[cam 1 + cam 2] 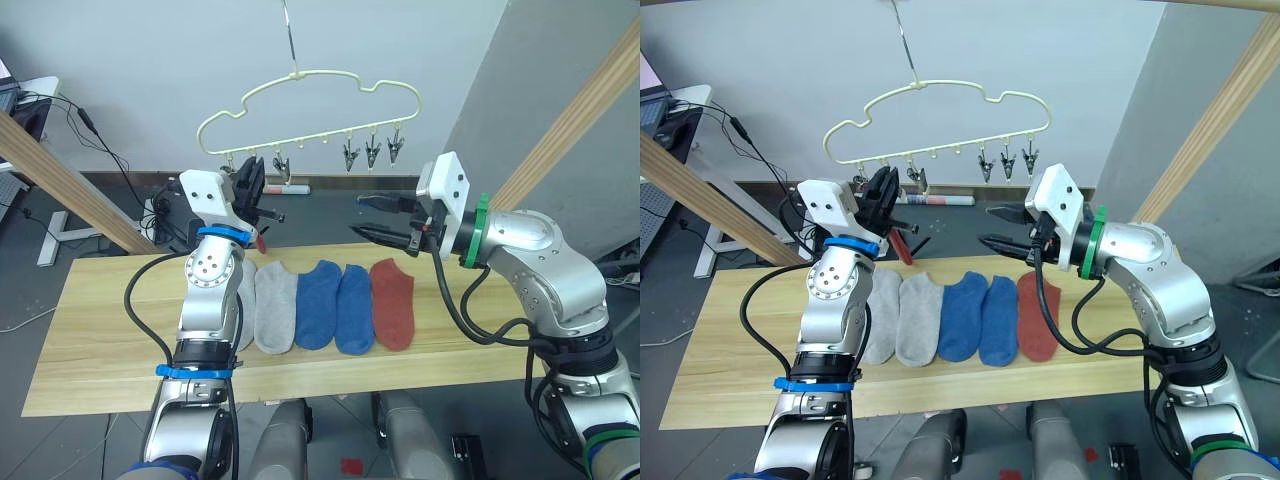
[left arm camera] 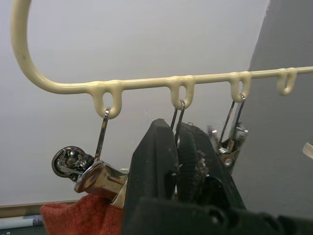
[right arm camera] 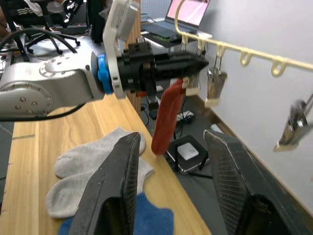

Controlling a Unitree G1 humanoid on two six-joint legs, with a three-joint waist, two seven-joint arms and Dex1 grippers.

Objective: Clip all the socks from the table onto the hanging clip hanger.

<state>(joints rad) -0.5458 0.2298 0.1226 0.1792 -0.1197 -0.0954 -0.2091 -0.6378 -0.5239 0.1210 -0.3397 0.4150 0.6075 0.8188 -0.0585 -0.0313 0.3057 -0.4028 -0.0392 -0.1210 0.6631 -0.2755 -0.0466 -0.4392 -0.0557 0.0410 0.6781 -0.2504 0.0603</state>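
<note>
The pale yellow clip hanger hangs from a thin hook above the table's far edge. My left gripper is raised to its left-hand clips, fingers pressed together with one clip's wire running down between them. A brick red sock dangles from the neighbouring clip beside those fingers. My right gripper is open and empty, held in the air right of the sock and below the three free clips. On the wooden table lie two grey socks, two blue socks and one red sock in a row.
Thick wooden poles of a frame slant up at the left and right. Cables and a power strip lie on the dark floor behind the table. A desk with a laptop stands off to the left.
</note>
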